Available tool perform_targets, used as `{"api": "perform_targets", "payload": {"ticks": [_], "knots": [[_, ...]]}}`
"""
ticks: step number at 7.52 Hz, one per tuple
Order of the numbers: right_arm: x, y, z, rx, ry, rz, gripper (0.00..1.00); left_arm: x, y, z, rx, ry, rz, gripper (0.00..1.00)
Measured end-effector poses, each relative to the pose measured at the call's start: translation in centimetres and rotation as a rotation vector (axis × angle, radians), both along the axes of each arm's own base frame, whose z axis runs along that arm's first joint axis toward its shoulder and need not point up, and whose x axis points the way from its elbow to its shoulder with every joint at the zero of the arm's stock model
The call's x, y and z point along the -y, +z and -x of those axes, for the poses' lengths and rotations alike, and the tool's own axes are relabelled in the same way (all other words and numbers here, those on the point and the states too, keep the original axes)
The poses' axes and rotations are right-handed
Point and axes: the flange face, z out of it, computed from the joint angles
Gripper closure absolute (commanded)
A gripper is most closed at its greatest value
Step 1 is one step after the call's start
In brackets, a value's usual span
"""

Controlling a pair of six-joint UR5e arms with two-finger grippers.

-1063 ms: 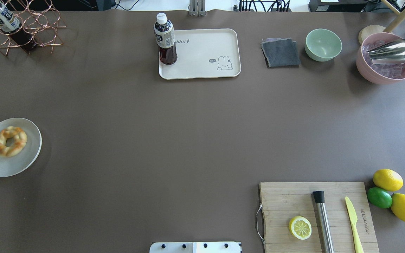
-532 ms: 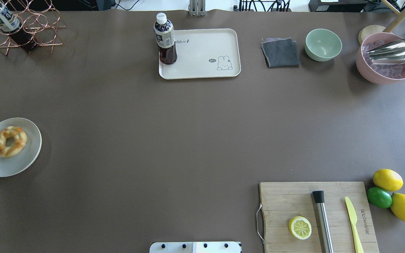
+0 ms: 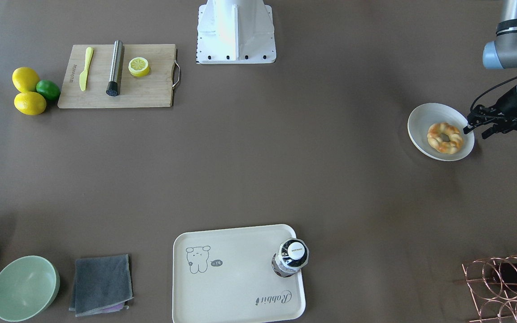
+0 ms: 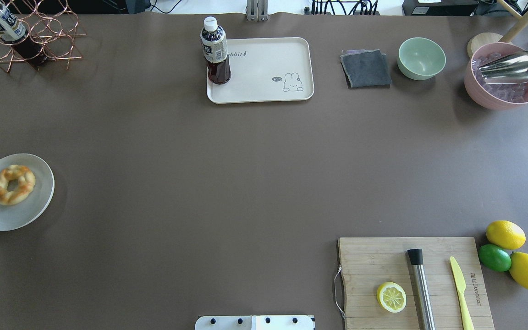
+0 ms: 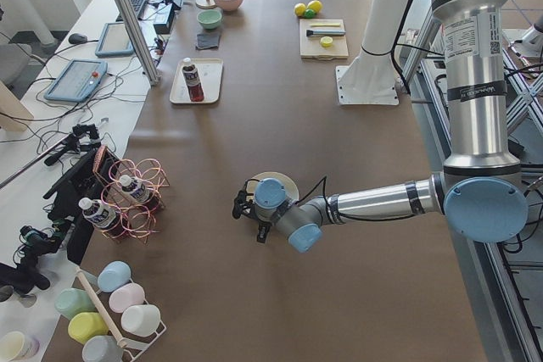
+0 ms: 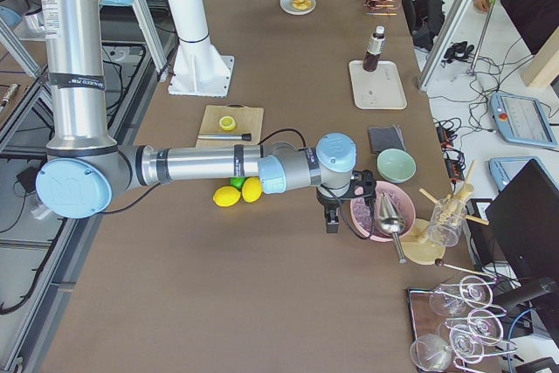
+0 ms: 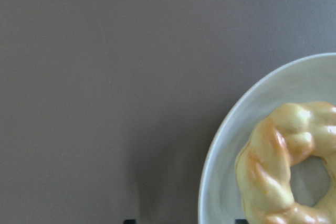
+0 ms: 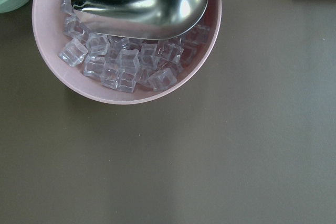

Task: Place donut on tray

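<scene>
My left gripper (image 3: 474,133), fingers apart around the plate's rim, just beside the donut (image 3: 445,137) on its white plate (image 3: 420,128).

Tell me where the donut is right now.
In the overhead view the donut lies on the white plate at the table's left edge, close to the left claw and far from the tray.

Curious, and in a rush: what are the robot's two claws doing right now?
Left gripper: open, holding nothing, by the rim of the round white plate.
Right gripper: open, holding nothing.
</scene>
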Motion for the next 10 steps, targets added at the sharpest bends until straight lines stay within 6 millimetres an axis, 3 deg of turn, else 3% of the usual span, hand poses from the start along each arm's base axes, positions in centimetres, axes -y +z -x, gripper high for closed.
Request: {"api": "perform_targets", "payload": {"ticks": [1,4,7,8,10], "knots": [[0.0,-0.1,0.0,0.001,0.000,-0.001,0.00,0.0,-0.1,-0.3,-0.003,0.004,-0.006,0.99],[0.0,-0.3,0.1,0.009,-0.002,-0.003,0.00,0.2,-0.7,-1.0,-0.020,0.004,-0.011,1.00],[0.0,-0.7,0.3,0.042,-0.009,-0.002,0.01,0.8,-2.7,-1.9,-0.116,0.041,0.071,1.00],[0.3,-1.5,0.4,0.051,-0.011,-0.014,0.00,1.4,-3.6,-1.3,-0.160,0.056,0.099,1.00],[1.9,-5.2,0.6,0.066,-0.014,-0.075,0.00,4.7,-7.6,0.6,-0.250,0.060,0.148,1.00]]}}
